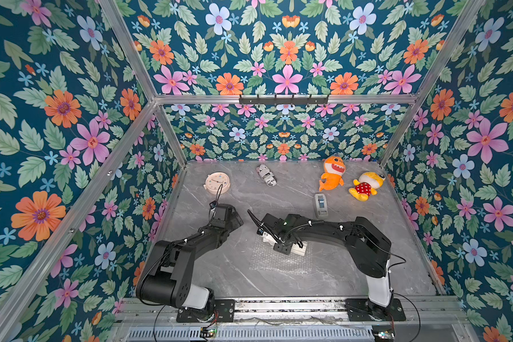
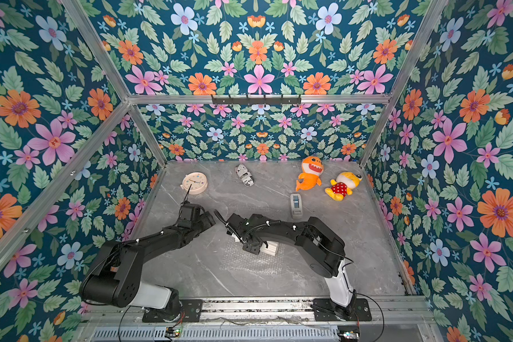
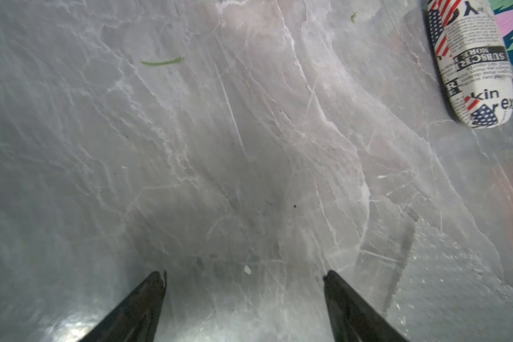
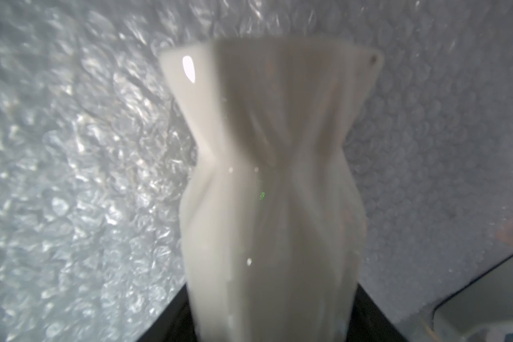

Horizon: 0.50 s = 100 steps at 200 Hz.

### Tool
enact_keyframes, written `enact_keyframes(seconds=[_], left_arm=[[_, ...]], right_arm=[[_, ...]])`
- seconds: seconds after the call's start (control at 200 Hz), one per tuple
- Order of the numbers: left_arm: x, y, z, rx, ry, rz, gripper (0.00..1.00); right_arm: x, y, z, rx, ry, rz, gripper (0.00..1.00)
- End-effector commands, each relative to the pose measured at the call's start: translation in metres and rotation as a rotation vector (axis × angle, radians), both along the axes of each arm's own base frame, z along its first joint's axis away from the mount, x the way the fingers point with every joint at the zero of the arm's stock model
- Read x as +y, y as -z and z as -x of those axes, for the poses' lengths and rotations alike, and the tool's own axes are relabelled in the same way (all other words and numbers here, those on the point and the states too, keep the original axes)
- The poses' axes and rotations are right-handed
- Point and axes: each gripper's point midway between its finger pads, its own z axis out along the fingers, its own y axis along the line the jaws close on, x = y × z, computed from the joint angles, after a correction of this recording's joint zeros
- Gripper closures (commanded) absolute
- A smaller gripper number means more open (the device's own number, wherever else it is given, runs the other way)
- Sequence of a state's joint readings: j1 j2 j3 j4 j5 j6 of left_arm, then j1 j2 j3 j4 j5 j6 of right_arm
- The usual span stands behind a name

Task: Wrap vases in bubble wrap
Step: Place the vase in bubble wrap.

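Where the right arm bends in low from 3 o'clock in a top view, the right gripper (image 1: pixel 289 247) straddles the vase (image 1: pixel 299 251), which lies flat on the bubble wrap (image 1: pixel 279 265), with the left gripper (image 1: pixel 236 220) at its 10 o'clock. In the left wrist view the left gripper (image 3: pixel 245 275) gapes wide over the table (image 3: pixel 219 148). In the right wrist view dark fingers (image 4: pixel 172 328) clamp the vase (image 4: pixel 273 177).

A robot lab cell is indicated by two black jointed arms (image 1: pixel 208 237) bolted to a silver metal rail (image 1: pixel 288 305), enclosed by aluminium-framed floral-printed panels (image 1: pixel 57 118).
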<state>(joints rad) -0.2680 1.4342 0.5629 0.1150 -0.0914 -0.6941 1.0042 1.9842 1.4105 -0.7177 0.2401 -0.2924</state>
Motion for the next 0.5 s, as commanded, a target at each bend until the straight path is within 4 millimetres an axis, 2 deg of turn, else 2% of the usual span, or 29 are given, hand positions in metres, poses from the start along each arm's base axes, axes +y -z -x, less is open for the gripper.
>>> enact_keyframes(seconds=[0.0,0.105,0.25,0.495], left_arm=[[0.009,-0.001,0.007,0.007,-0.008,-0.048,0.14],[0.015,-0.003,0.012,-0.001,-0.020,-0.073,0.14],[0.016,-0.003,0.012,-0.007,-0.030,-0.069,0.14],[0.011,0.001,0.006,-0.001,-0.023,-0.051,0.14]], right_arm=[[0.006,-0.009,-0.009,-0.056,-0.048,-0.013,0.49],[0.006,-0.018,-0.010,-0.084,-0.070,-0.002,0.53],[0.004,-0.034,0.002,-0.133,-0.113,0.001,0.55],[0.000,-0.027,0.018,-0.103,-0.118,0.009,0.54]])
